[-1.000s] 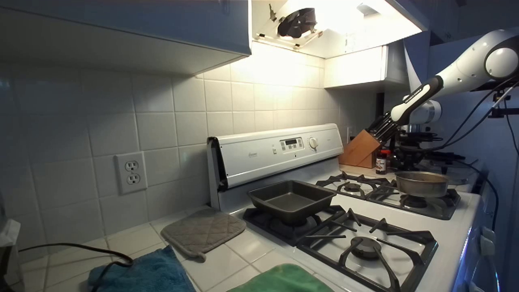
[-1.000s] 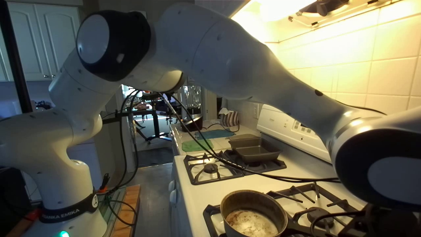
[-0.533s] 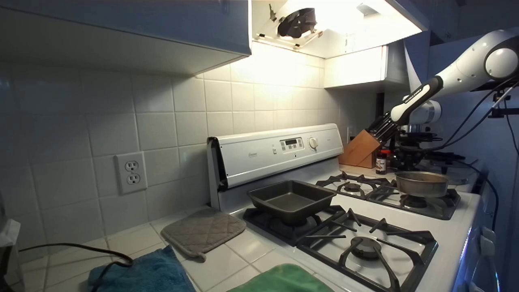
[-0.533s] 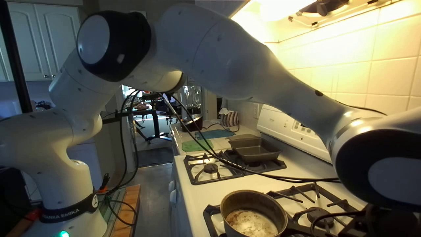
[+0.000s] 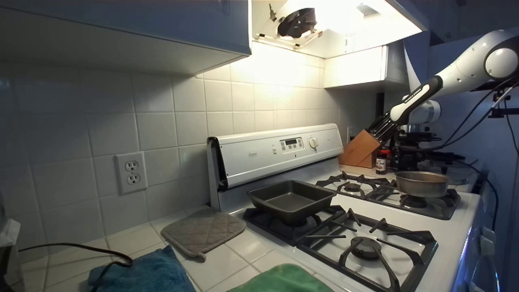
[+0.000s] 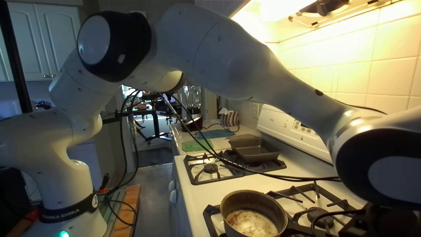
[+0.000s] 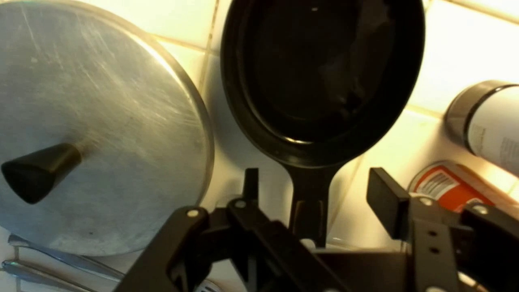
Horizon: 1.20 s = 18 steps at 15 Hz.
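A pale tiled counter [image 7: 458,56] lies below in the wrist view, and there's the pan [image 7: 322,81] on it, black and shiny, just ahead of the gripper [image 7: 316,185], its handle [image 7: 310,202] running down between the jaws! They're parted wide, clasping nothing, with a gap showing on each side of the handle (whether they're level with it or above, I can't tell). Just beside the pan sits a lid [image 7: 134,121]; on the other side, two labelled containers [image 7: 496,125]. In both exterior views, a pot [image 6: 253,201] sits on the stove [image 6: 207,194].
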### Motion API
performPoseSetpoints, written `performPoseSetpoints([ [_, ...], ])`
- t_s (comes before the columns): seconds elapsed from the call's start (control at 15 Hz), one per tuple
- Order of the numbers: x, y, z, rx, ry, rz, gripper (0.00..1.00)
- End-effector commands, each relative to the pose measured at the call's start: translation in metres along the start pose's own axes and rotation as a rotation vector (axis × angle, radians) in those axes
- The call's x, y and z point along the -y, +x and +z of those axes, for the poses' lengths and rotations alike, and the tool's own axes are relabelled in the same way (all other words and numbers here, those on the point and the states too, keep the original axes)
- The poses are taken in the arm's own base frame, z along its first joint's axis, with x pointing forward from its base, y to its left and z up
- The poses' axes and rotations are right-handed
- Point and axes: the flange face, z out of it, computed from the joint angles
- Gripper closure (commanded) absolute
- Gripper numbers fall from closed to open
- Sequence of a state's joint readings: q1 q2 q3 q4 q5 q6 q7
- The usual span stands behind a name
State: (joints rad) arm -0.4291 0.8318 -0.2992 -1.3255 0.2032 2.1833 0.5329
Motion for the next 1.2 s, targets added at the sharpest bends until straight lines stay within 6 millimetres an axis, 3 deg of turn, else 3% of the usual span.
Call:
performPoseSetpoints([
  [0.0, 0.0065, 0.0032, -0.0034, 0.021, 0.023, 0.024, 0.47],
  [0.27, 0.0099, 0.0018, -0.0060, 0.022, 0.033, 0.021, 0.76],
  [0.47, 0.0109, 0.0007, -0.0044, 0.024, 0.032, 0.020, 0.82],
  [0.8, 0.0115, 0.0004, -0.0045, 0.024, 0.033, 0.020, 0.79],
  [0.87, 0.0116, 0.0001, -0.0042, 0.025, 0.033, 0.019, 0.81],
  [0.93, 0.0117, -0.0004, -0.0044, 0.027, 0.035, 0.018, 0.91],
  [1.0, 0.0118, -0.0005, -0.0049, 0.028, 0.036, 0.017, 0.94],
  [1.13, 0.0121, -0.0009, -0.0064, 0.031, 0.039, 0.015, 0.94],
])
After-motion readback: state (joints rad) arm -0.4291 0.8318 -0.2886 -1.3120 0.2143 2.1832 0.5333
